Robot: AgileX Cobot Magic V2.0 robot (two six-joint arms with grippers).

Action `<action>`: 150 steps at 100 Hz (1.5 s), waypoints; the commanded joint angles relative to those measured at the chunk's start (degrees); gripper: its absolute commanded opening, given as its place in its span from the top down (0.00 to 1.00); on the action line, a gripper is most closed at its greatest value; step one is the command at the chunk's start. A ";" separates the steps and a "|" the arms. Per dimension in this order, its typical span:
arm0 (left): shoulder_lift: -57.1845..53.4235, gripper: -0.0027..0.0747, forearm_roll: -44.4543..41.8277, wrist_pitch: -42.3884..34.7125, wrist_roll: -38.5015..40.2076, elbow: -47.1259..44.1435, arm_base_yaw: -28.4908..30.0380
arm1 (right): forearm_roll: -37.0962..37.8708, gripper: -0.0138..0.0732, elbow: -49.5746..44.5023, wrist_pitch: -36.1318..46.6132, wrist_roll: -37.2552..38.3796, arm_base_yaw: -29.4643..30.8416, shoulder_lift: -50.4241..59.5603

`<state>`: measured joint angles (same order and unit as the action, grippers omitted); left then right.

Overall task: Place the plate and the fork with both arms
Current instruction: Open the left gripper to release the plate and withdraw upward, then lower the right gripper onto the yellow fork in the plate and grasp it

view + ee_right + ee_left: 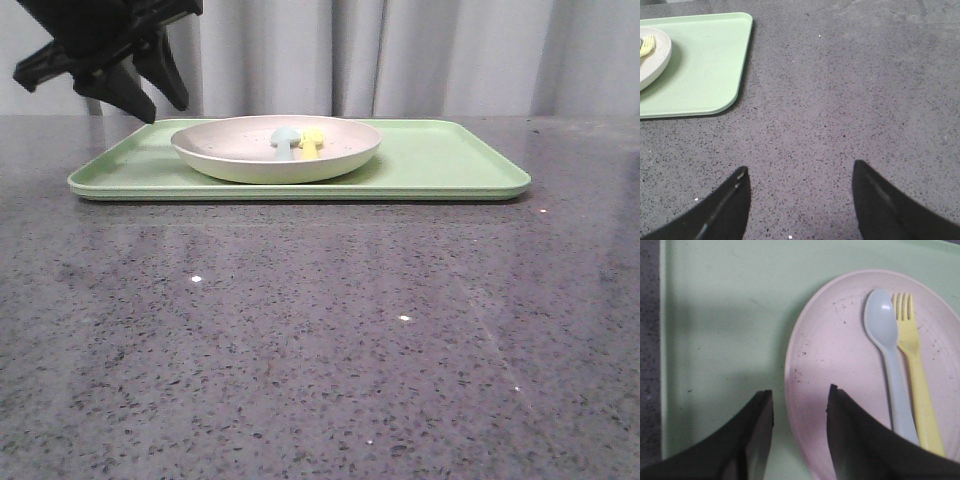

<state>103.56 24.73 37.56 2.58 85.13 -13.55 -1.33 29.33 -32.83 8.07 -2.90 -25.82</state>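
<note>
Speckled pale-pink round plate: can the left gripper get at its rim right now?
Probably yes. The open left gripper hangs over the plate rim on the light-green tray, nothing between them.

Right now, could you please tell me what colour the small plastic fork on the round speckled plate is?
Pale yellow small plastic fork, clearest in the left wrist view.

The tray [440,160] lies on the worktop [320,340]. The plate [240,160] sits on it, right of the left gripper [150,95], holding spoon [885,350] and fork [915,370] side by side.
</note>
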 commanded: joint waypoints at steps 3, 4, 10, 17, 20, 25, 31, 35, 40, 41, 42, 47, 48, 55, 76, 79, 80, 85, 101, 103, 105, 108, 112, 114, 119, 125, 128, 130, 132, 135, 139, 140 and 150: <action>-6.81 0.63 -2.94 -0.86 0.59 0.93 -0.37 | 0.28 0.32 2.09 3.74 -0.54 0.42 -0.57; -7.36 0.63 -3.42 -1.02 0.59 0.62 -0.37 | 0.28 0.32 2.09 3.74 -0.54 0.42 -0.57; -9.51 0.63 -4.61 -1.93 0.59 -1.13 -0.37 | 0.28 0.32 2.09 3.88 -0.54 0.42 -0.57; -13.49 0.63 -5.80 -3.54 0.59 -4.21 -0.37 | 0.28 0.32 2.23 3.66 -0.54 0.23 -0.70; -15.03 0.63 -6.24 -3.84 0.59 -5.88 -0.37 | 0.28 0.32 2.48 3.39 -0.54 0.15 -0.69; -18.23 0.63 -6.78 -4.47 0.59 -8.42 -0.37 | 0.28 0.32 3.03 2.72 -0.54 -0.33 -1.09; -21.52 0.63 -7.31 -4.87 0.59 -11.34 -0.37 | 0.28 0.32 4.11 1.86 -0.54 -1.16 -2.00; -23.99 0.63 -8.09 -5.29 0.59 -13.53 -0.37 | 0.28 0.32 4.91 1.45 -0.54 -1.65 -2.60; -26.97 0.63 -8.91 -5.96 0.59 -16.01 -0.37 | 0.28 0.32 6.14 0.93 -0.54 -2.33 -3.72; -27.40 0.63 -9.04 -6.07 0.59 -16.71 -0.37 | 0.28 0.32 6.54 0.84 -0.54 -2.42 -3.89; -28.26 0.63 -9.31 -6.19 0.59 -17.07 -0.37 | 0.28 0.32 6.74 0.67 -0.54 -2.62 -4.26; -31.28 0.63 -9.86 -6.60 0.59 -19.35 -0.37 | 0.28 0.32 8.20 0.08 -0.54 -3.25 -5.60; -31.71 0.63 -10.00 -6.70 0.59 -19.95 -0.37 | 0.28 0.32 8.63 0.00 -0.54 -3.34 -5.81; -35.92 0.63 -11.09 -6.70 0.59 -22.75 -0.37 | 0.28 0.32 10.88 -0.80 -0.54 -4.12 -7.97; -47.48 0.63 -14.64 -5.69 0.59 -29.75 -0.37 | 0.28 0.32 17.95 -3.54 -0.54 -6.52 -15.86; -49.24 0.63 -14.64 -5.69 0.59 -30.58 -0.37 | 0.28 0.32 18.83 -3.96 -0.54 -6.94 -16.97; -49.60 0.63 -14.64 -5.69 0.59 -30.79 -0.37 | 0.28 0.32 19.27 -4.10 -0.54 -7.30 -17.77; -52.09 0.63 -14.78 -5.61 0.59 -32.43 -0.37 | 0.28 0.32 20.85 -4.55 -0.54 -8.05 -19.32; -59.12 0.63 -16.60 -4.90 0.59 -36.46 -0.37 | 0.28 0.32 26.35 -5.83 -0.54 -11.20 -25.74; -59.94 0.63 -17.10 -4.41 0.59 -36.92 -0.37 | 0.28 0.32 26.89 -6.07 -0.54 -11.61 -26.56; -60.72 0.63 -17.67 -3.69 0.59 -37.34 -0.37 | 0.21 0.32 27.74 -6.27 -0.54 -12.05 -27.39; -61.70 0.63 -18.55 -2.71 0.59 -37.86 -0.37 | 0.21 0.32 29.16 -6.58 -0.54 -12.62 -28.49; -63.11 0.63 -19.89 -1.19 0.59 -38.58 -0.37 | 0.21 0.32 30.68 -7.17 -0.54 -13.51 -30.15; -63.78 0.63 -20.34 -0.50 0.59 -38.92 -0.37 | 0.21 0.32 31.62 -7.55 -0.54 -13.80 -30.70; -65.22 0.63 -20.97 0.59 0.59 -39.48 -0.37 | 0.21 0.32 33.89 -8.32 -0.54 -14.97 -32.96; -66.71 0.63 -21.10 1.01 0.59 -40.30 -0.37 | 0.21 0.32 36.87 -8.78 -0.54 -16.05 -35.35; -67.53 0.63 -21.10 1.12 0.59 -40.58 -0.37 | 0.21 0.32 38.21 -8.96 -0.54 -16.56 -36.58; -67.80 0.63 -21.10 1.12 0.59 -40.79 -0.37 | 0.21 0.32 39.24 -9.09 -0.54 -16.97 -37.51; -68.25 0.63 -21.10 1.12 0.59 -40.95 -0.37 | 0.21 0.32 40.31 -9.17 -0.54 -17.36 -38.46; -68.82 0.63 -21.10 1.12 0.59 -41.15 -0.37 | 0.21 0.32 41.73 -9.48 -0.54 -17.86 -39.78; -69.28 0.63 -21.10 1.24 0.59 -41.46 -0.37 | 0.21 0.32 43.92 -9.94 -0.54 -18.58 -41.76; -69.47 0.63 -21.10 1.24 0.59 -41.43 -0.37 | 0.21 0.32 44.30 -10.18 -0.54 -18.81 -42.44; -70.16 0.63 -21.10 1.59 0.59 -41.93 -0.37 | 0.21 0.32 49.74 -11.77 -0.54 -20.23 -47.40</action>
<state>33.83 3.59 42.64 2.58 41.99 -13.55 -1.33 73.40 -46.27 8.07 -22.11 -70.58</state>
